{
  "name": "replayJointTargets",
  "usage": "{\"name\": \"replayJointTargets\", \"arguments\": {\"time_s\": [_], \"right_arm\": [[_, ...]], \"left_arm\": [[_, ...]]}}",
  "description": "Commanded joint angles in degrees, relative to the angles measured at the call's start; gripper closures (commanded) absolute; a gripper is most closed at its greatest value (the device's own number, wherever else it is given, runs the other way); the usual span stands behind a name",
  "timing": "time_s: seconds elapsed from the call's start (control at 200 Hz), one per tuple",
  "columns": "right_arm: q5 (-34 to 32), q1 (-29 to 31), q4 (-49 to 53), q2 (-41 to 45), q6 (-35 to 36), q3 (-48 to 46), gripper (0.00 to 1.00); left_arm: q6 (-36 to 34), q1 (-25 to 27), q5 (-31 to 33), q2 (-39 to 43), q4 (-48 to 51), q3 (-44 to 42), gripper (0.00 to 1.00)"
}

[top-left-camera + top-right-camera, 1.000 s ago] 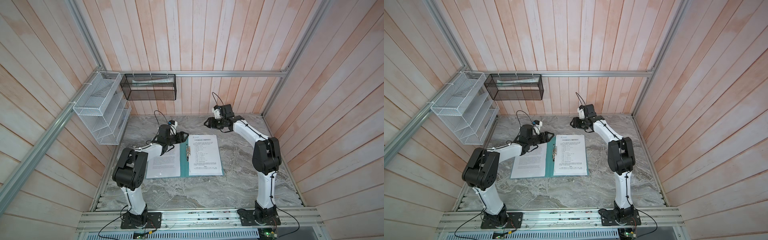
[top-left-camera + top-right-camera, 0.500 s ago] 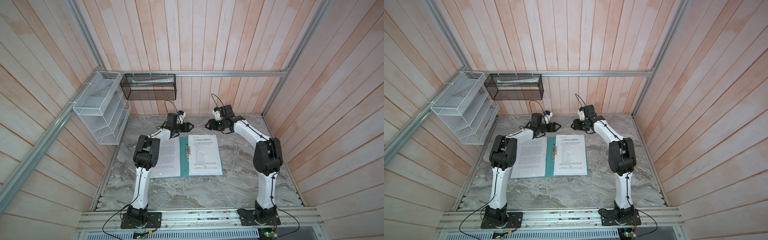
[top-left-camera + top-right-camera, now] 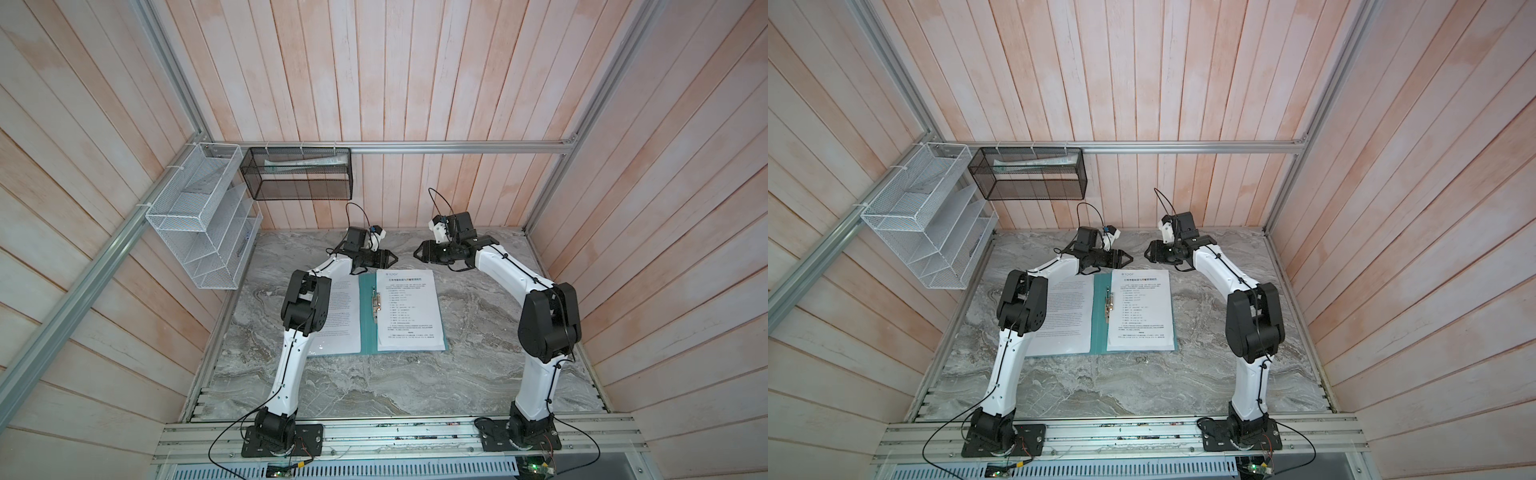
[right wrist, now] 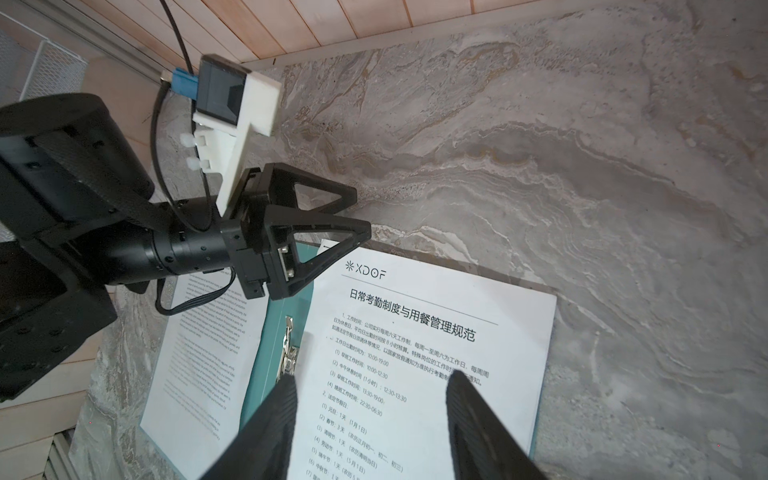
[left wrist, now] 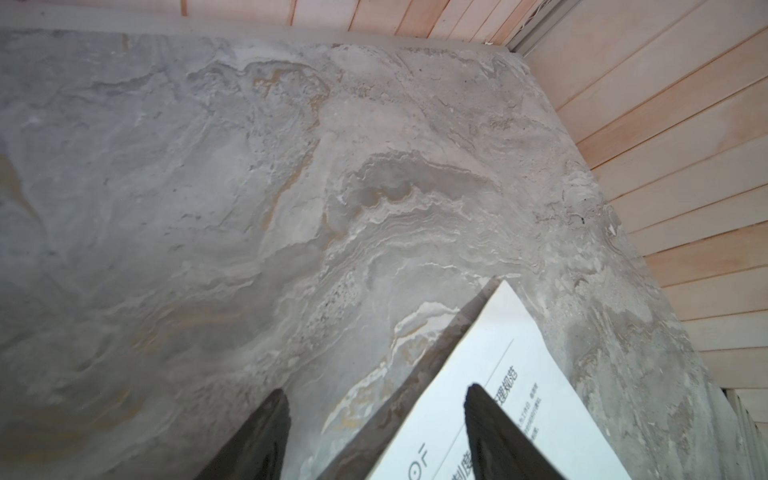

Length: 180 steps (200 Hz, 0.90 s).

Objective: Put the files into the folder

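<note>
Two sets of jaws hang just past the far long edge of the folder (image 3: 367,332), tips turned toward one another, and neither touches anything. The left jaws stand well apart and empty. In the left wrist view their tips frame bare surface (image 5: 249,208) and a far corner of the headed sheet (image 5: 498,353), which lies below them and not between them. The right jaws are parted too and hold nothing; the right wrist view looks down between them onto that same sheet.

The folder lies open and flat, its spine running from the robot's side toward the back wall, with the metal clip (image 3: 376,301) on the bare teal strip. Files rest on both halves: the headed sheet on the right half, and a dense-text sheet (image 3: 344,320) on the left half, partly hidden by the left arm (image 3: 328,266). How many sheets are stacked in either pile cannot be told.

The coming move most likely turns on the headed sheet. It lies back toward the robot from the left jaws, which hang lower than the right ones, so the left arm looks the nearer. The sheet's far short edge sits just below the left jaws.
</note>
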<state>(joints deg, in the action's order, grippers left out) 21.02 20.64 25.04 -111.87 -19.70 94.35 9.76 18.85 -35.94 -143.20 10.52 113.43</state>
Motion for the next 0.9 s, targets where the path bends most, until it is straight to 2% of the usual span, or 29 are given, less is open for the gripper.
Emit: {"name": "replayJointTargets", "arguments": {"time_s": [0.0,0.355,0.635,0.895], "right_arm": [[-0.53,0.37,1.11,1.04,0.10,-0.82,0.44],[-3.26,0.54,1.07,4.49,0.10,-4.42,0.44],[-4.49,0.62,1.08,5.61,0.19,-6.23,0.44],[-13.18,0.24,3.21,4.74,1.04,-9.37,0.43]], "left_arm": [[-2.82,0.47,1.33,-2.67,6.22,2.34,0.31],[-9.48,3.69,17.89,-5.25,17.87,9.07,0.32],[-11.15,4.44,21.50,-2.94,17.38,4.82,0.34],[-12.82,4.53,22.01,1.12,16.28,-0.83,0.35]]}}
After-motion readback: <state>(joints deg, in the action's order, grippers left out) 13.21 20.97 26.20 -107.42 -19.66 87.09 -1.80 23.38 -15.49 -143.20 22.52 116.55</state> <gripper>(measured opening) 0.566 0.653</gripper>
